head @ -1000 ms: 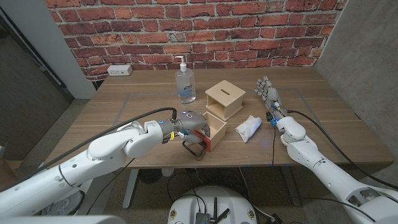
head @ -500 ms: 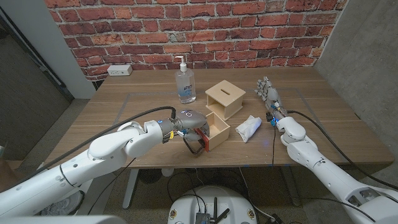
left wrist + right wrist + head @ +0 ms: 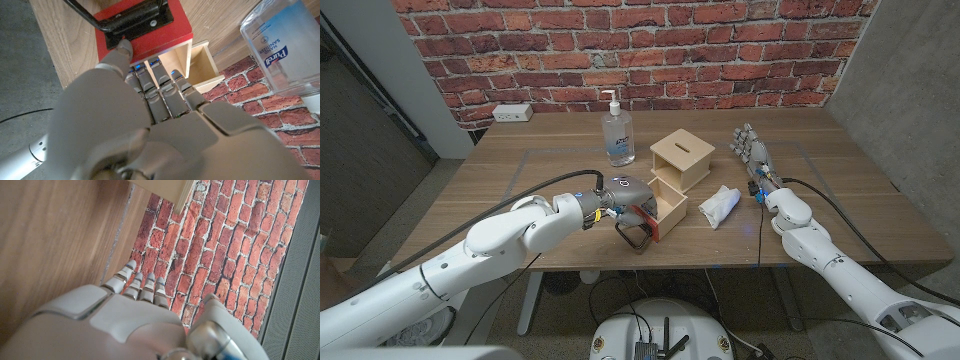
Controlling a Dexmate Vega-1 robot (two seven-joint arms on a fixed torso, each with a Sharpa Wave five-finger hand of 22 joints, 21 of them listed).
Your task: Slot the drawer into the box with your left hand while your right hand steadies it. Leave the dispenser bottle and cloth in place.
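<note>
The drawer [image 3: 669, 199] is a small open wooden tray with a red front [image 3: 159, 37] and a black handle [image 3: 636, 240]. It lies on the table just in front of the wooden box [image 3: 682, 158], its back end close to the box's front. My left hand [image 3: 623, 197] grips the drawer at its red front, fingers [image 3: 161, 89] curled over the front's edge beside the black handle [image 3: 131, 19]. My right hand [image 3: 751, 150] stands open to the right of the box, fingers spread, a clear gap away from it. A corner of the box [image 3: 161, 187] is seen past my right hand [image 3: 131, 316].
A clear dispenser bottle [image 3: 617, 132] stands behind and left of the box; it also shows as the bottle [image 3: 279, 46] beyond the drawer. A white cloth [image 3: 719, 206] lies between the drawer and my right forearm. A power strip [image 3: 512, 114] sits at the back left edge.
My left hand has nudged the drawer a little farther back, toward the box. The right hand, bottle and cloth have not moved.
</note>
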